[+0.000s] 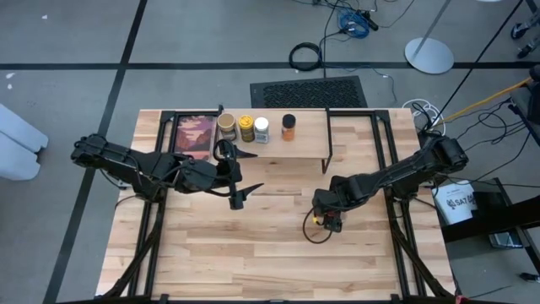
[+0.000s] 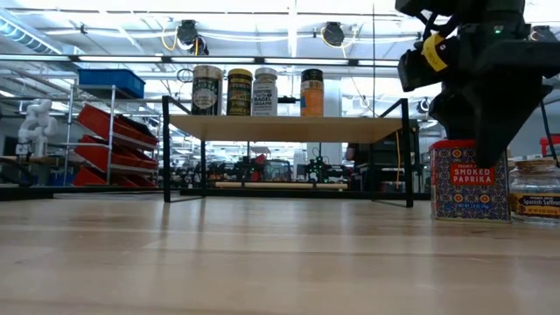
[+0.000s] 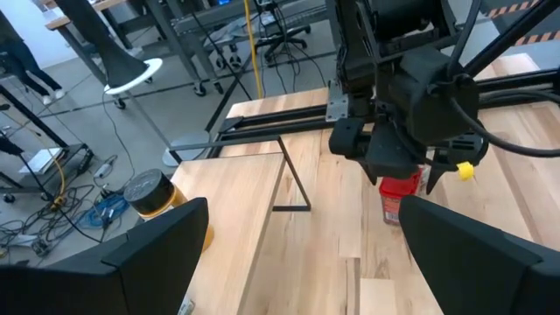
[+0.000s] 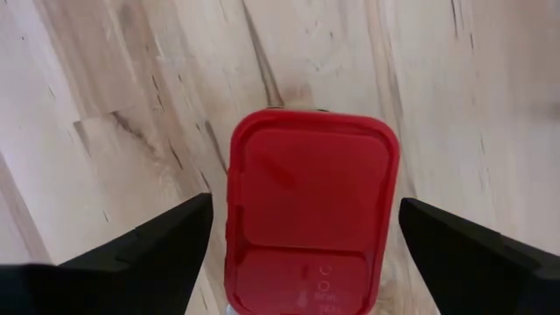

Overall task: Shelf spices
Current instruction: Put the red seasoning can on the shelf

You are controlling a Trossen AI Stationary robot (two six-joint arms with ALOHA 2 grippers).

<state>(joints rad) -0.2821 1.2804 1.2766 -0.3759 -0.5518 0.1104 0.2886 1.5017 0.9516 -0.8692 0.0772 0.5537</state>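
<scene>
The red paprika tin (image 4: pixel 312 210) is straddled from directly above by the right gripper (image 4: pixel 306 241), jaws spread wide (nothing held). The left gripper (image 1: pixel 245 173), likewise wide and empty, is parked well apart from the tin, nearer the shelf (image 1: pixel 304 145).

My right claw (image 4: pixel 306 254) straddles the red box (image 4: pixel 311 223), free gaps either side. 3 jars (image 1: pixel 256 128) crowd the shelf's (image 1: pixel 308 145) left end, a 4th stands just right of the middle; its right end lies bare.

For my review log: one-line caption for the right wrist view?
Right gripper, fingers open, poised straight above the red-lidded smoked paprika tin standing on the wooden tabletop.
</scene>
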